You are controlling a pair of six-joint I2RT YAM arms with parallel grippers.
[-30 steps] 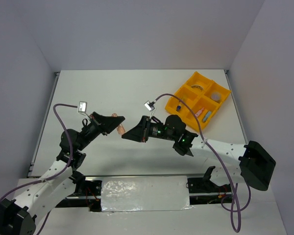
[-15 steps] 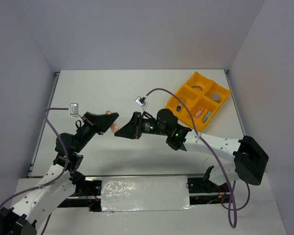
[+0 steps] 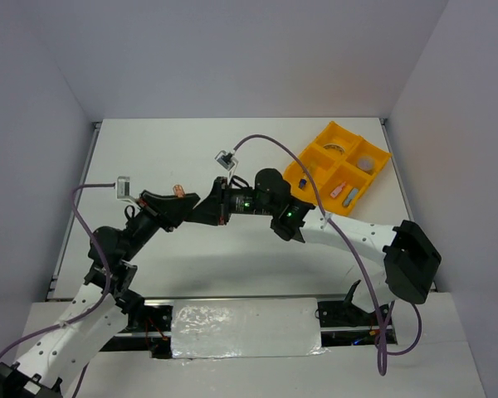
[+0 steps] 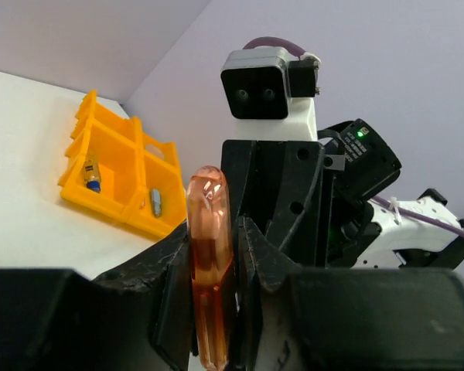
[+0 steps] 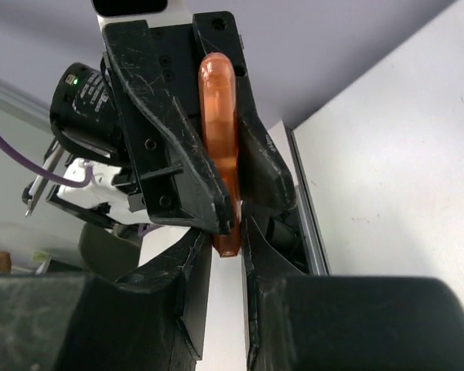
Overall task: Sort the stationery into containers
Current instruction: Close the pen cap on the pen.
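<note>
While we meet over the middle of the tabletop, we note:
Left gripper (image 3: pixel 189 201): open loosely around the orange stick (image 4: pixel 210 255), whose tip pokes out past our fingers.
Right gripper (image 5: pixel 226 232): fingers flank the stick's other end; we cannot tell whether they press it.
Orange stick: held off the table, between both grippers.
Yellow tray (image 3: pixel 336 168): near the far right corner, holding a tape ring (image 3: pixel 339 149), a grey round piece (image 3: pixel 365 163) and short sticks.

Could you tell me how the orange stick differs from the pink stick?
The orange stick is held between our two grippers; the pink stick lies loose. The orange stick is off the table, left of the tray; the pink stick rests inside it. Both are short.
</note>
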